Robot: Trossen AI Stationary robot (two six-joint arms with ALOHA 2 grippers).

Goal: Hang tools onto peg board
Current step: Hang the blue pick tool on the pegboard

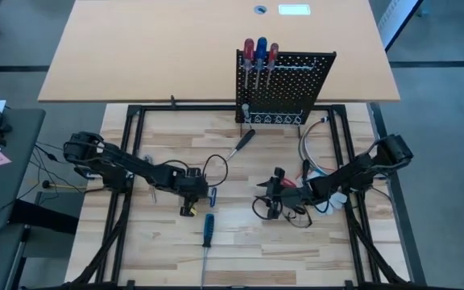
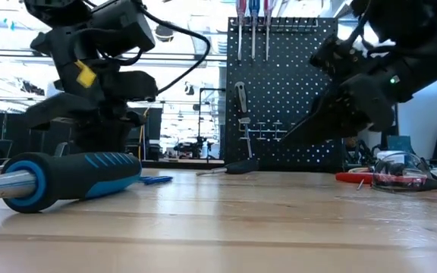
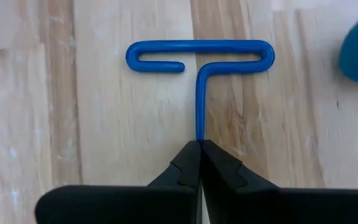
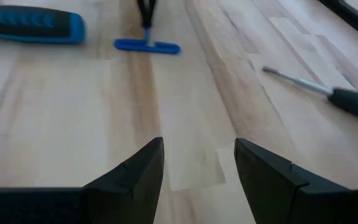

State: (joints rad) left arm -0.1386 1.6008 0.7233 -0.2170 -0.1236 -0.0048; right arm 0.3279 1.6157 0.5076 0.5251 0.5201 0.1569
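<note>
A small blue T-handle key (image 3: pixel 199 62) lies flat on the wooden table, just right of my left gripper (image 1: pixel 200 196), which is shut on its thin shaft. A blue-handled screwdriver (image 1: pixel 207 229) lies nearer the front edge. A black-handled screwdriver (image 1: pixel 242 143) lies in front of the black peg board (image 1: pixel 292 80), which stands upright at the table's far edge. Red- and blue-handled screwdrivers (image 1: pixel 260 52) hang along the board's top. My right gripper (image 4: pixel 199 168) hovers open over bare wood at centre right, with nothing between its fingers. My left gripper pinches the key's shaft (image 3: pixel 199 135) between its two fingertips, just below the T-handle. The fingers slant down from the table's left side and run in line with the shaft. The T-handle (image 3: pixel 229 51) lies on the table.
Red-handled pliers and clear safety glasses (image 2: pixel 400 178) lie among loose cables at the right, behind my right arm. The peg board's lower ring holders (image 1: pixel 272 119) face the table. Bare wood stretches between the two grippers and along the front edge.
</note>
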